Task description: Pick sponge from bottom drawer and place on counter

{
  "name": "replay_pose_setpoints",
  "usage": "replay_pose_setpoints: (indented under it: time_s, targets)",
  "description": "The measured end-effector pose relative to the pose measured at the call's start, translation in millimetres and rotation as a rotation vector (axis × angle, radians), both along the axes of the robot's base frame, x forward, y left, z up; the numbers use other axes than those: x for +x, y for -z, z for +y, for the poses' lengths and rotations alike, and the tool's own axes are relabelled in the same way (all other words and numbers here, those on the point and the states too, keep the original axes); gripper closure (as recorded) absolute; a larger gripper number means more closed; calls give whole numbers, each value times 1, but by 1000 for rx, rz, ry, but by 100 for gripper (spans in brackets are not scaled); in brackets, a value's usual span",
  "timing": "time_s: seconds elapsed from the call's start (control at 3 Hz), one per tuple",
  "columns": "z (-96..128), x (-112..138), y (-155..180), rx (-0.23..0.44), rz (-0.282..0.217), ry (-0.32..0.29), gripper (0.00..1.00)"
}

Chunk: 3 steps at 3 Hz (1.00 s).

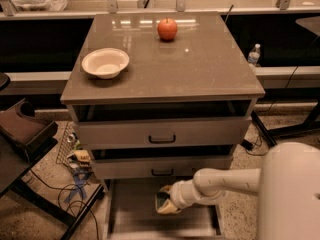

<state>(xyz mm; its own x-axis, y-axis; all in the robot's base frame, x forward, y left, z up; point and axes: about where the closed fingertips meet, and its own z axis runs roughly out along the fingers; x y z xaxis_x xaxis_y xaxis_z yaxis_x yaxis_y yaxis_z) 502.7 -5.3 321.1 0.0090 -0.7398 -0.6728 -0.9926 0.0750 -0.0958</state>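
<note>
Camera view: the arm stretches horizontally over the bottom drawer (134, 220), gripper (168, 205) jaws clamped on the sponge (161, 201).

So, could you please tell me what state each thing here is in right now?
Bottom drawer: pulled far out.
Top drawer: slightly open.
Middle drawer: slightly open.
Gripper: raised above the bottom drawer, holding the sponge.
Sponge: above the bottom drawer, held in the gripper.
Bowl: upright, empty, on the counter.
Apple: resting on the counter.
</note>
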Motion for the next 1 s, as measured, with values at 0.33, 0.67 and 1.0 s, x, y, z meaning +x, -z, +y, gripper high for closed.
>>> replay_pose_setpoints:
  time_s: [0.33,0.67,1.0]
  targets:
    - [-14,-23,-79,64,-85,8,100]
    - [-22,-38,-126,99,-128,23,100]
    - [-36,-30,-201,92,-166,93,100]
